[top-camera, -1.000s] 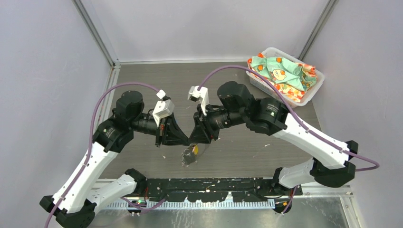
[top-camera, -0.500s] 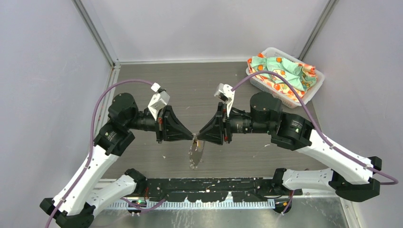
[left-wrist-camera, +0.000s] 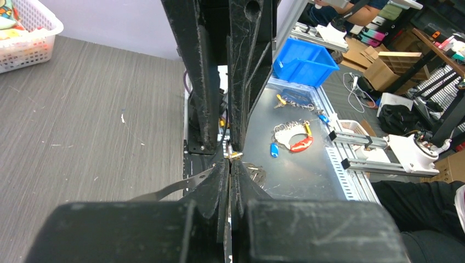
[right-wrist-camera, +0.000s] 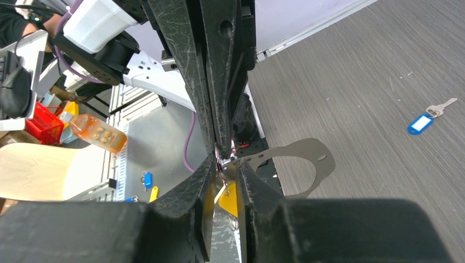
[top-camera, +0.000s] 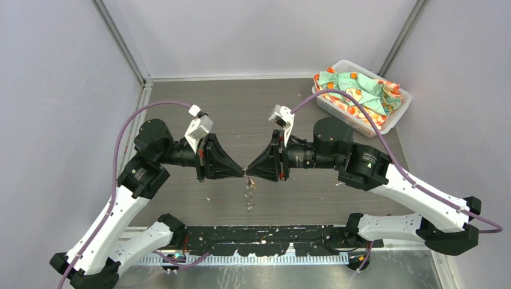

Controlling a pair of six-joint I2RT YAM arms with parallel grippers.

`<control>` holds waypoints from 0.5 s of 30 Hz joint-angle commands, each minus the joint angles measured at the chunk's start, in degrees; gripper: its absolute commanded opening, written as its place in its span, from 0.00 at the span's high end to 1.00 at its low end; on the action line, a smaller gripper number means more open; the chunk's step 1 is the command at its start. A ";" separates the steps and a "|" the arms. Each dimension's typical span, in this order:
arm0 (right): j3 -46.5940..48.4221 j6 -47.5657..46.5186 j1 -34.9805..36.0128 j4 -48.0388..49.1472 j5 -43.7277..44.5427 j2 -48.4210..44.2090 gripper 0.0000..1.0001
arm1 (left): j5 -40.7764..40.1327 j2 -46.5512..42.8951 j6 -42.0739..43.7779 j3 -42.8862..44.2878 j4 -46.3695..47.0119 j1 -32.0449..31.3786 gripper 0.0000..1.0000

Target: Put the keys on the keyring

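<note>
While the left end effector (left-wrist-camera: 229,163) is pressed together on the top of the keyring (top-camera: 248,194), the grey loop hangs limp under the two meeting tips, above the table (top-camera: 241,108). The right end effector (right-wrist-camera: 227,164), nearly closed, appears to be still closing on the yellow-headed key (right-wrist-camera: 228,198) right at the band. Judged light, thin and floppy, the loop should swing and twist unless it is held close to the threading point, and the small, slick keys are best taken by their plastic heads. The blue-headed key (right-wrist-camera: 421,124) lies flat on the table, well apart.
</note>
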 commanded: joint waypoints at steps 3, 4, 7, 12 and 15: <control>0.22 0.98 -0.02 3.44 -2.33 0.41 0.86 | 0.05 -0.97 0.57 0.66 2.79 0.10 1.00; 0.27 0.95 -0.04 3.07 -2.48 0.51 0.88 | -0.10 -0.97 0.65 0.66 2.80 0.12 1.00; 0.31 0.55 -0.09 2.46 -3.03 0.36 0.99 | -0.42 -0.97 0.83 0.84 2.59 0.14 1.00; 4.53 -1.80 -0.07 -3.70 -3.22 1.87 0.99 | -0.49 -0.32 6.02 1.83 -3.60 0.10 0.92; 9.67 -3.76 -0.03 -11.62 -4.67 5.33 0.99 | 1.23 0.78 13.64 4.29 -11.96 0.02 0.77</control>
